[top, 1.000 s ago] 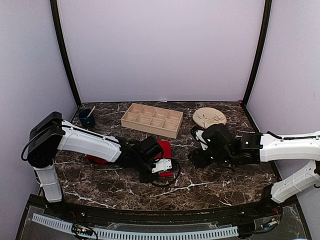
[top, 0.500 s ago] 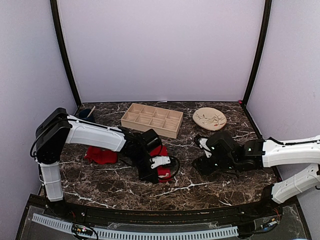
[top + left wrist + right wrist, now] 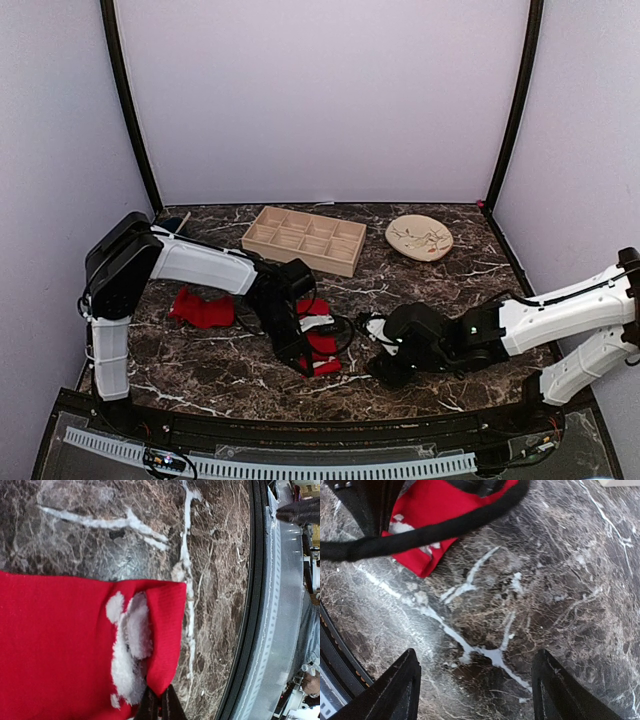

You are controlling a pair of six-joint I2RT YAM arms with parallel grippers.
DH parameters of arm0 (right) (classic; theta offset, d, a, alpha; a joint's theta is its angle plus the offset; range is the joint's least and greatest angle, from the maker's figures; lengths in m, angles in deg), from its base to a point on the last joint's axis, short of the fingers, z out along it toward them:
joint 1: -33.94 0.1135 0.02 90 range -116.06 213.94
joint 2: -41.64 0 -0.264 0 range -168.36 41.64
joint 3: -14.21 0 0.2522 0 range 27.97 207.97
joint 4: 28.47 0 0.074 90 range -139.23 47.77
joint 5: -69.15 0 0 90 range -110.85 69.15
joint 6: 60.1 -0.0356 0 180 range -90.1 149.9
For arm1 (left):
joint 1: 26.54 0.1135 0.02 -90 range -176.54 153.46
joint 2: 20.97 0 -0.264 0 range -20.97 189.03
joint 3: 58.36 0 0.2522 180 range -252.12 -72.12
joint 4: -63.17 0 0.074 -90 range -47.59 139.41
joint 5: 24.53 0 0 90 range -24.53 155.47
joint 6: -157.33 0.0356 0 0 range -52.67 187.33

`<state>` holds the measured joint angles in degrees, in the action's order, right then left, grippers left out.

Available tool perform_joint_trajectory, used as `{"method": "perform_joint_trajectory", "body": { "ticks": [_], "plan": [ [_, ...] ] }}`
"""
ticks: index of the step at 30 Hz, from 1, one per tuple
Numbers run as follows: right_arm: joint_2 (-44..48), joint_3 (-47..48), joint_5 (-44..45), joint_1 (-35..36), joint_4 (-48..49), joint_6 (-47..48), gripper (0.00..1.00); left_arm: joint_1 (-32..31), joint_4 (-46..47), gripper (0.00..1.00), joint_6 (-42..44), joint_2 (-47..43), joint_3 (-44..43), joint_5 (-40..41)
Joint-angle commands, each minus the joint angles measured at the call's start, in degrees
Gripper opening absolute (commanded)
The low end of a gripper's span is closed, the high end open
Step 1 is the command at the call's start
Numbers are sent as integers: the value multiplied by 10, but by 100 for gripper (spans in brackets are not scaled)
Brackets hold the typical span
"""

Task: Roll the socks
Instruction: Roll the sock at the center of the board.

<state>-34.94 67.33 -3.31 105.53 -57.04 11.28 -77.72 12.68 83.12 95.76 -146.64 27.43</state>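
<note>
Patched sock (image 3: 60, 650): bright red, lying flat at the front-centre of the table (image 3: 430, 290). Its white patch (image 3: 127, 650) is beside the open cuff.
Plain sock (image 3: 203, 308): red and bunched, at 9 o'clock from the patched sock and well apart from it. Neither arm is touching it.
Left gripper (image 3: 160, 707): fingers closed tight, apparently nipping the cuff corner just beside the white patch.
Right gripper (image 3: 475, 692): fingers spread wide and holding nothing, low over bare marble. The patched sock's corner is at 11 o'clock in its wrist view, near but not touching.
Position from above: the right gripper is at 3 o'clock from the patched sock. The left arm's black cable (image 3: 445, 527) crosses between them.
Step in hand: judged to be the start, with one sock pinched at the cuff and no roll formed yet.
Next move calls for: probably turning the pinched cuff over the flat fabric, while the right gripper comes in to pin or catch the sock.
Surroundings: a wooden tray (image 3: 300, 258) is at 12 o'clock and a plate (image 3: 420, 238) at 2 o'clock, both well apart from the sock.
</note>
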Motion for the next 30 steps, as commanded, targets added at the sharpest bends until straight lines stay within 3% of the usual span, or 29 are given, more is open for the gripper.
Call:
{"method": "perform_joint_trajectory", "body": {
  "ticks": [1,30],
  "plan": [
    [-27,27,19,35,35,48,70,12,-65,1,3,35,18,-4],
    [-219,163,36,85,62,240,70,40,-113,3,29,102,-19,-40]
  ]
}}
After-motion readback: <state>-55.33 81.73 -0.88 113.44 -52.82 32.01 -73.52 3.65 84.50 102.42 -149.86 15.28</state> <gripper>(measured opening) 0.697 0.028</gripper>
